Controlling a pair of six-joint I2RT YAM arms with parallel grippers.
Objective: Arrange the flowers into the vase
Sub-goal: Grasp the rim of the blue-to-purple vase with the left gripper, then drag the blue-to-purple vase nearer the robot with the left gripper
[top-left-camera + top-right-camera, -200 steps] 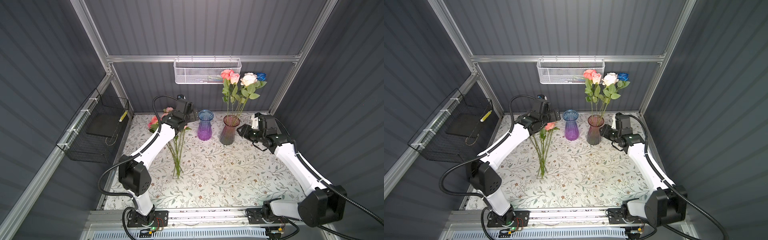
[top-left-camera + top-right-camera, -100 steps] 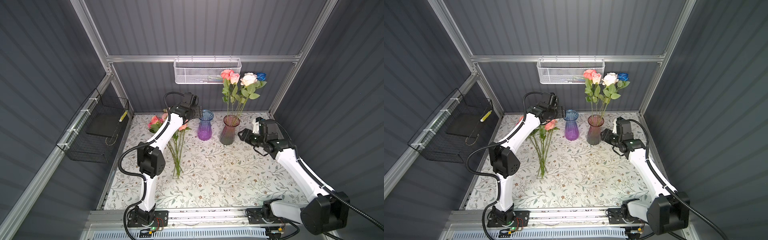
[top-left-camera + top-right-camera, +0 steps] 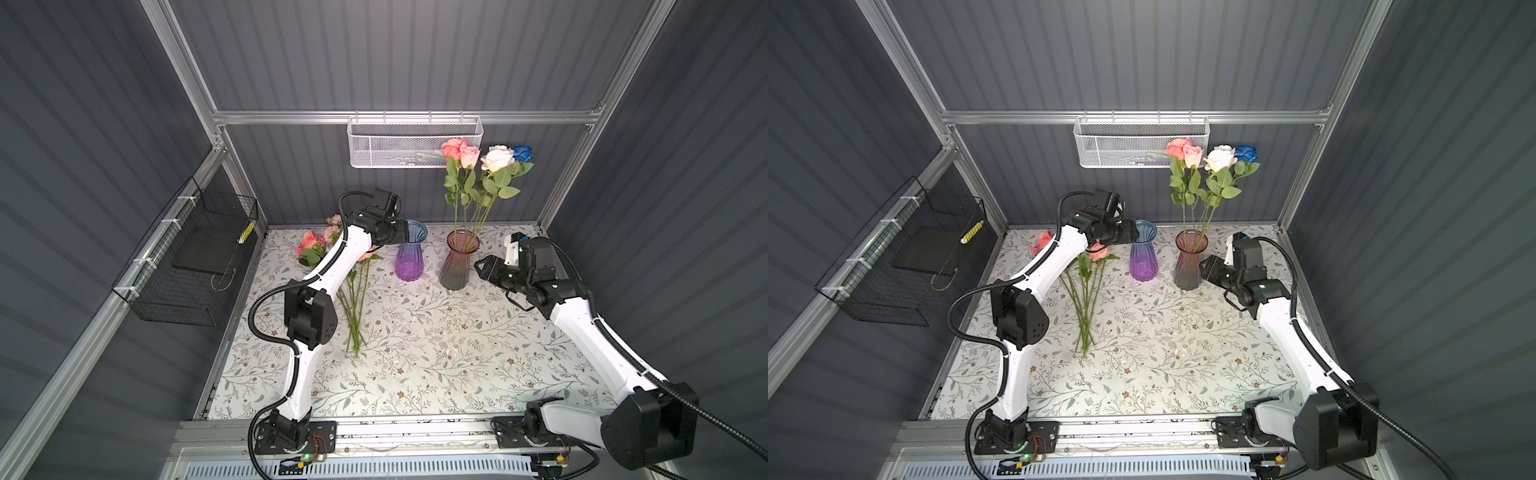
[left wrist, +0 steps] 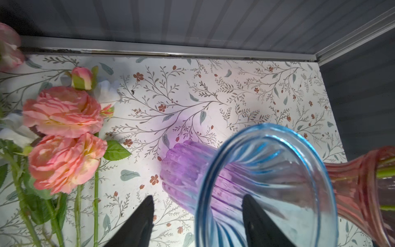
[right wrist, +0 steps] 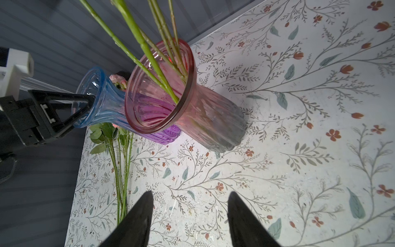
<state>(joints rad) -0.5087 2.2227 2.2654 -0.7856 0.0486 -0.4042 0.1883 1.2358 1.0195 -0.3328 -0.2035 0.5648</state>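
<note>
Step in hand, as I judge: steadying the blue vase (image 3: pixel 409 257) for loading. My left pincer (image 4: pixel 198 197) straddles its rim, one finger inside, one outside, jaws apart, clamping nothing yet. My right pincer (image 5: pixel 190 193) is part open and empty, past the pink vase (image 3: pixel 459 266) that neighbours the blue vase. Standing flowers (image 3: pixel 494 160) occupy that neighbour; loose flowers (image 4: pixel 62 111) lie on the blue vase's opposite side. Next: close gently on the rim, no tipping. My left arm (image 3: pixel 332 266) hides some loose heads; count unclear.
</note>
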